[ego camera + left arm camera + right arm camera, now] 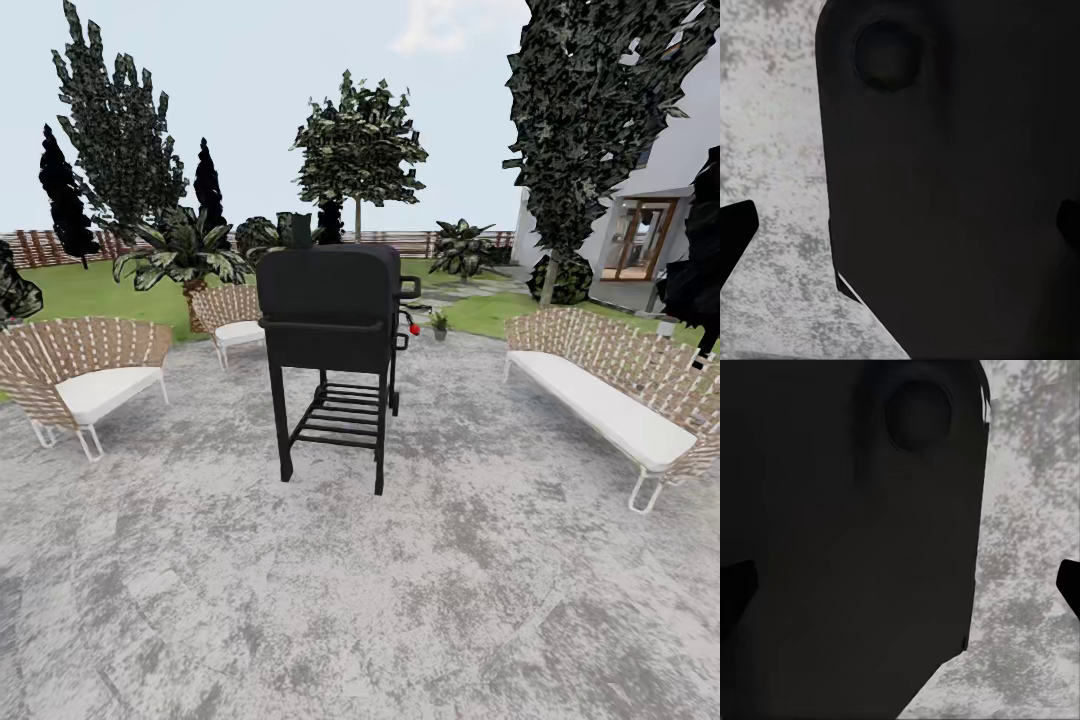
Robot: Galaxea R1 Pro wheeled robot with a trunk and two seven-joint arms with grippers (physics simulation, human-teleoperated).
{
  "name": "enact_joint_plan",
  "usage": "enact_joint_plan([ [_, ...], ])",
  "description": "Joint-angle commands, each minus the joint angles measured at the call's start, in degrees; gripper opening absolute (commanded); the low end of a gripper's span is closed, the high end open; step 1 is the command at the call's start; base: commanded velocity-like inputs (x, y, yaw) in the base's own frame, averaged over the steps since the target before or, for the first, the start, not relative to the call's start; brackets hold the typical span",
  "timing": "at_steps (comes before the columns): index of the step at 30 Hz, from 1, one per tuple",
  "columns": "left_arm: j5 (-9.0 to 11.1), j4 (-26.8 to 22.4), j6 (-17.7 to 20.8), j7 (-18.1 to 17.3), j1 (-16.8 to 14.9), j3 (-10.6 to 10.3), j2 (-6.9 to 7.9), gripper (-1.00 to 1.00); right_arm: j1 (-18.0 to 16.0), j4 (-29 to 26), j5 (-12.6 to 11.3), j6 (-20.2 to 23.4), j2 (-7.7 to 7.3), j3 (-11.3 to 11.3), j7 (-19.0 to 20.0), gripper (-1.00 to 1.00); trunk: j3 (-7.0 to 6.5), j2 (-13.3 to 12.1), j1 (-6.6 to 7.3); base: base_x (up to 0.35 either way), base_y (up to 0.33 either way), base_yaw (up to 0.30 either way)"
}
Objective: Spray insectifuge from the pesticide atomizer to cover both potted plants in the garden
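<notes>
robot on the patio, facing the grill — atomizer not yet picked out

the head view looks across the grey stone patio (400, 600) at a black grill (332, 320) standing in the middle, with wicker chairs (85, 375) to the left and a long wicker bench (620, 390) to the right. beyond the grill's right side, at the lawn's edge, sits one small potted plant (439, 324) — low green leaves in a little pot. just beside the grill's side there is a small red-and-dark object (412, 326); it is too small to say whether it is the pesticide atomizer.

judged from the task, the bottle should be light, rigid and smooth-sided, likely a bit slippery, so a grasp around the mid-body, clear of the nozzle and trigger, seems the safest hold.

both wrist views look down past a dark robot body panel at the speckled stone. the left gripper (900, 232) shows black fingertips (735, 225) at opposite edges of its view, so its fingers are spread wide with nothing between them; the right gripper (900, 589) looks the same — fingertips (735, 581) far apart, holding nothing. both arms appear tucked close to the robot's body, pointing down.
</notes>
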State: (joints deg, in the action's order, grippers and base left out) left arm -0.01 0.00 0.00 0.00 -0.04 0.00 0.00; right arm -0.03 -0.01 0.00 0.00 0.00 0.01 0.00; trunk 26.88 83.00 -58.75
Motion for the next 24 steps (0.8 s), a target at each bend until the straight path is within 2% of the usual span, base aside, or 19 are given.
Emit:
enact_joint_plan([
  [1,0.17,-0.09,-0.07,-0.27,0.04,0.15,-0.16,1.00,-0.06,0.01,0.04,-0.09,-0.18,0.17,0.32,1.00,0.05,0.08,0.02,0.000,0.000,0.000],
  [5,0.18,-0.09,0.08,-0.39,0.04,0.21,-0.17,1.00,-0.06,0.01,0.06,-0.05,-0.18,0.22,0.34,1.00,0.05,0.08,0.02,0.000,0.000,0.000],
  [9,0.18,-0.09,0.30,-0.51,0.07,0.22,-0.92,1.00,-0.06,-1.29,0.02,-0.08,1.12,0.09,0.33,1.00,0.05,0.08,0.02,0.000,0.000,0.000],
  [11,0.18,-0.22,-0.09,-0.52,0.02,0.03,-1.01,1.00,-0.06,-1.94,0.00,-0.12,1.14,-0.03,0.29,1.00,0.05,0.08,0.02,0.000,0.000,0.000],
  [16,0.18,-1.83,-1.69,-0.46,-0.20,-0.08,-0.80,1.00,-0.06,-3.55,0.00,-1.40,0.68,-0.17,0.27,1.00,0.05,0.08,0.02,0.000,0.000,0.000],
  [24,-0.72,-4.42,-4.26,-0.51,-0.92,-0.54,-0.37,1.00,-0.12,-6.14,0.02,-3.97,-1.27,-0.25,0.18,1.00,0.05,0.08,0.02,0.000,0.000,0.000],
])
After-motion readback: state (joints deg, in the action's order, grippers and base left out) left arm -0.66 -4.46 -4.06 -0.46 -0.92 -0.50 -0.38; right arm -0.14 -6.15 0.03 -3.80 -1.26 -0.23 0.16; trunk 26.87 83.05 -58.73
